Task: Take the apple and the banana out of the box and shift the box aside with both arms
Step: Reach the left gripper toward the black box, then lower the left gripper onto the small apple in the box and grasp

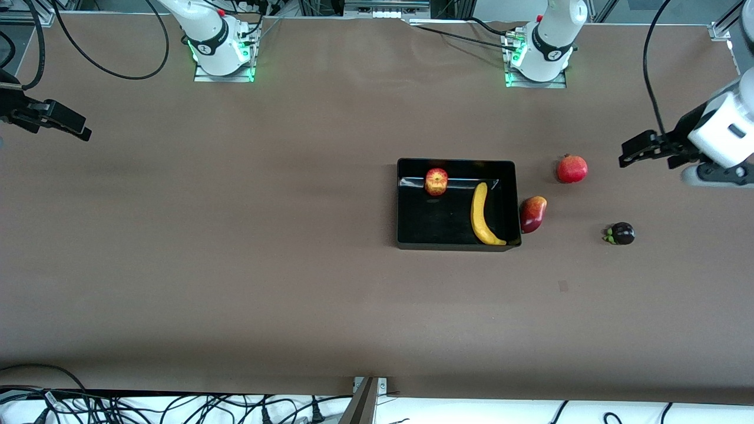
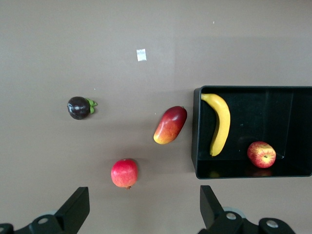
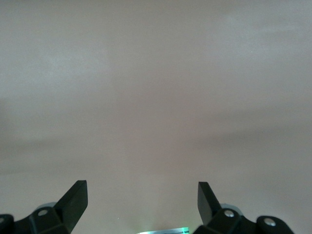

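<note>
The black box (image 1: pixel 406 235) sits on the brown table and holds a yellow banana (image 1: pixel 482 215) and a red-yellow apple (image 1: pixel 436 181). A red-yellow mango (image 1: pixel 532 214) lies against the box wall at the left arm's end. A red pomegranate (image 1: pixel 572 168) and a dark purple mangosteen (image 1: pixel 621 234) lie on the table nearby. The left wrist view shows the box (image 2: pixel 196 146), banana (image 2: pixel 220 123), apple (image 2: pixel 261 154), mango (image 2: pixel 170 125), pomegranate (image 2: pixel 124 173) and mangosteen (image 2: pixel 79 107). My left gripper (image 2: pixel 144 207) is open, up in the air near the pomegranate. My right gripper (image 3: pixel 142 202) is open over bare table at the right arm's end.
A small pale mark (image 1: pixel 563 286) lies on the table, nearer to the front camera than the fruits. Cables hang off the table's front edge (image 1: pixel 177 406). The arm bases (image 1: pixel 221 50) stand along the farthest edge.
</note>
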